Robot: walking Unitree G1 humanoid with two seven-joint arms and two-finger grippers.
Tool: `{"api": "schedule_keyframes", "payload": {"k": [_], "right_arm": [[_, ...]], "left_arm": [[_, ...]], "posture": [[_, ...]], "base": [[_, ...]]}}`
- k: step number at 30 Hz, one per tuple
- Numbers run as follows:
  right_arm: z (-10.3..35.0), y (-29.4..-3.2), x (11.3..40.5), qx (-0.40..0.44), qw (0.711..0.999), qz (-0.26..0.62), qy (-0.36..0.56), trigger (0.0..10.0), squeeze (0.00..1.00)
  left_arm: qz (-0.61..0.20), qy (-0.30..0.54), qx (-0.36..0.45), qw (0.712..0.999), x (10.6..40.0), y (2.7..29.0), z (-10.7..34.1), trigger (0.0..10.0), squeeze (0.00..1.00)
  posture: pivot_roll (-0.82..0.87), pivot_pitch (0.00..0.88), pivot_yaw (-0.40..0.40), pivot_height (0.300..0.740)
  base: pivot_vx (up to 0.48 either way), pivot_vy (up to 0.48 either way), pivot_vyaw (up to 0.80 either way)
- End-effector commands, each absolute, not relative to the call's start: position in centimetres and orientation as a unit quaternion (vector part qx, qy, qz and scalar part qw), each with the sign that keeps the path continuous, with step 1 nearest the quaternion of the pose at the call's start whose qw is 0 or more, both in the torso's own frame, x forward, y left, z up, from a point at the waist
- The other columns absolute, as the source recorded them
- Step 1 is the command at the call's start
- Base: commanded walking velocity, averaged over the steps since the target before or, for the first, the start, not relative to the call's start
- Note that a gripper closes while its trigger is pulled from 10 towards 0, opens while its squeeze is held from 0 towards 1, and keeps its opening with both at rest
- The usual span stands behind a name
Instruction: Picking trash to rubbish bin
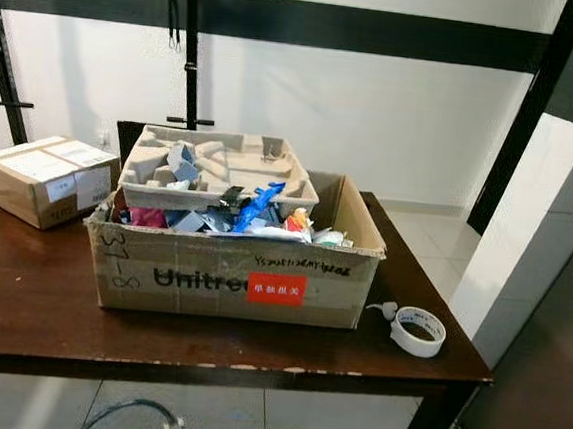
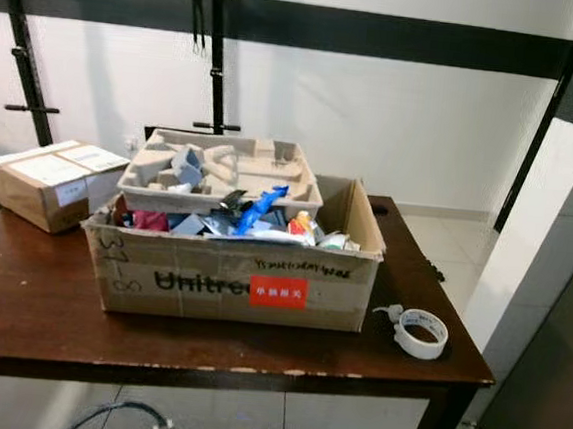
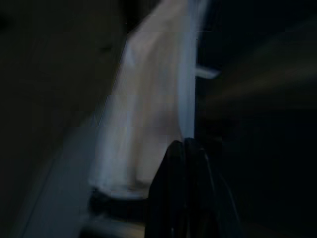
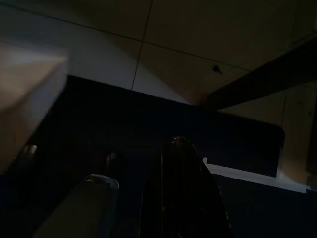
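An open cardboard box point(image 1: 231, 280) printed "Unitree" stands in the middle of a dark wooden table point(image 1: 28, 302). It is full of mixed trash, with a crumpled blue wrapper point(image 1: 259, 204) and colourful scraps point(image 1: 298, 221) on top. A grey pulp tray point(image 1: 220, 169) rests across the box's back half and holds a few grey pieces. In the dark left wrist view, my left gripper point(image 3: 182, 146) hangs with its fingers together and nothing between them. My right gripper point(image 4: 178, 144) is likewise shut and hangs below the table's level.
A white tape roll point(image 1: 418, 330) lies on the table to the right of the box, close to the front corner. A smaller sealed carton point(image 1: 47, 179) sits at the table's left. Black frame poles point(image 1: 191, 46) stand by the wall behind. A cable point(image 1: 129, 412) on my own arm shows in front of the tiled floor.
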State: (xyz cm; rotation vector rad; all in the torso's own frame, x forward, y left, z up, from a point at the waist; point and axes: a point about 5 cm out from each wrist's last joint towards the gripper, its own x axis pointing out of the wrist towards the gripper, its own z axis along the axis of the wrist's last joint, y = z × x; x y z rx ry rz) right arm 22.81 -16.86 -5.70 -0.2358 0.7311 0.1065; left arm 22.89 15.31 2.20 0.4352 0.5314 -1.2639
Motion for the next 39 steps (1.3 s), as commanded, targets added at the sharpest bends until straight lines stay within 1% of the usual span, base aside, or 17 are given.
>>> {"api": "schedule_keyframes", "payload": {"k": [1,2,3,4,8,11,13,17,20,21,25,30,34,35,37,38,39], "right_arm": [[-5.9,-17.0,22.6,-0.117,0.923,0.054,0.362,10.0,0.00],[-5.9,-17.0,22.6,-0.117,0.923,0.054,0.362,10.0,0.00],[-5.9,-17.0,22.6,-0.120,0.921,0.064,0.365,10.0,0.00],[-5.9,-17.0,22.6,-0.120,0.921,0.064,0.365,10.0,0.00],[-6.0,-17.2,22.4,-0.125,0.917,0.082,0.369,10.0,0.00],[-6.0,-17.7,22.2,-0.123,0.917,0.079,0.370,10.0,0.00],[-6.0,-17.8,22.2,-0.122,0.917,0.078,0.371,10.0,0.00],[-6.1,-17.8,22.1,-0.123,0.917,0.078,0.372,10.0,0.00],[-6.1,-17.8,22.1,-0.122,0.917,0.079,0.372,10.0,0.00],[-6.1,-17.6,22.1,-0.121,0.917,0.081,0.372,10.0,0.00],[-6.1,-17.2,22.2,-0.119,0.917,0.085,0.371,10.0,0.00],[-6.0,-17.1,22.2,-0.117,0.918,0.086,0.369,10.0,0.00],[-6.1,-17.1,22.1,-0.116,0.918,0.085,0.370,10.0,0.00],[-6.2,-17.1,22.0,-0.116,0.918,0.085,0.371,10.0,0.00],[-6.2,-17.1,22.0,-0.116,0.917,0.085,0.371,10.0,0.00],[-6.2,-17.1,22.0,-0.116,0.917,0.085,0.372,10.0,0.00],[-6.2,-17.1,22.0,-0.116,0.917,0.085,0.372,10.0,0.00]], "left_arm": [[-0.621,0.233,0.183,0.725,23.1,14.7,4.6,10.0,0.00],[-0.621,0.233,0.183,0.725,23.1,14.7,4.6,10.0,0.00],[-0.652,0.221,0.181,0.702,23.3,14.2,6.7,10.0,0.00],[-0.652,0.221,0.181,0.702,23.3,14.2,6.7,10.0,0.00],[-0.692,0.198,0.179,0.671,23.5,13.5,9.6,10.0,0.00],[-0.719,0.138,0.155,0.663,24.1,11.8,14.1,10.0,0.00],[-0.724,0.129,0.152,0.661,24.1,11.6,14.9,10.0,0.00],[-0.749,0.033,0.140,0.647,24.9,10.0,20.8,10.0,0.00],[-0.751,0.008,0.138,0.645,25.1,9.7,22.2,10.0,0.00],[-0.749,-0.041,0.137,0.647,25.7,9.2,24.6,10.0,0.00],[-0.741,-0.115,0.129,0.649,26.4,8.5,28.5,10.0,0.00],[-0.750,-0.137,0.128,0.635,26.4,8.5,30.4,10.0,0.00],[-0.732,-0.159,0.141,0.647,27.0,8.2,31.2,10.0,0.00],[-0.696,-0.178,0.169,0.675,28.1,7.9,31.5,10.0,0.00],[-0.670,-0.191,0.195,0.690,28.8,7.7,31.6,10.0,0.00],[-0.639,-0.192,0.218,0.713,29.7,7.7,31.6,10.0,0.00],[-0.550,-0.198,0.267,0.767,32.0,7.7,31.8,10.0,0.00]], "posture": [[0.00,0.065,-0.026,0.740],[0.00,0.065,-0.026,0.740],[0.00,0.064,-0.022,0.740],[0.00,0.064,-0.022,0.740],[-0.01,0.063,-0.019,0.740],[-0.01,0.059,-0.017,0.740],[-0.01,0.059,-0.017,0.740],[-0.01,0.054,-0.019,0.740],[-0.01,0.054,-0.019,0.740],[-0.01,0.046,-0.021,0.740],[-0.01,0.045,-0.020,0.740],[-0.01,0.046,-0.015,0.740],[-0.01,0.048,-0.016,0.740],[-0.01,0.049,-0.016,0.740],[-0.01,0.049,-0.016,0.740],[-0.01,0.049,-0.016,0.740],[-0.01,0.052,-0.019,0.740]], "base": [[0.000,0.000,0.00],[0.000,0.000,0.00],[0.000,0.000,0.00],[0.000,0.000,0.00],[0.000,0.000,0.00],[0.000,0.000,0.00],[0.000,0.000,0.00],[0.000,0.000,0.00],[0.000,0.000,0.00],[0.000,0.000,0.00],[0.000,0.000,0.00],[0.000,0.000,0.00],[0.000,0.000,0.00],[0.000,0.000,0.00],[0.000,0.000,0.00],[0.000,0.000,0.00],[0.000,0.000,0.00]]}}
